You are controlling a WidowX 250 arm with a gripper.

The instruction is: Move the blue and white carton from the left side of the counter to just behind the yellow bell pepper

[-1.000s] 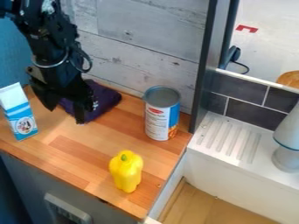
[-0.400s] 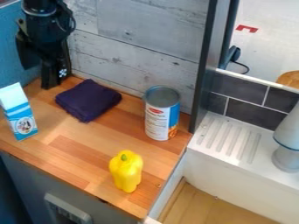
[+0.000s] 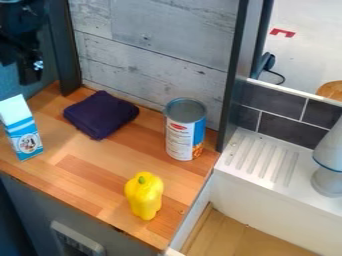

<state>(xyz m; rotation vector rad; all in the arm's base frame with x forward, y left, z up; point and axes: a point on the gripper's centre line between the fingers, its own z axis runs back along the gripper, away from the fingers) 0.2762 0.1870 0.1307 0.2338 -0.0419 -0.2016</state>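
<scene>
The black robot gripper is up at the top left, above the blue and white carton. A dark purple folded cloth lies on the brown wooden counter, near the grey wood-plank wall. To its right stands a round metal can with a white and blue label. A yellow toy bell pepper stands nearer the front edge. A white sink is at the right.

Gray planks stand behind the wood counter; blue wall left of it; dark tiles, white sink right.
</scene>
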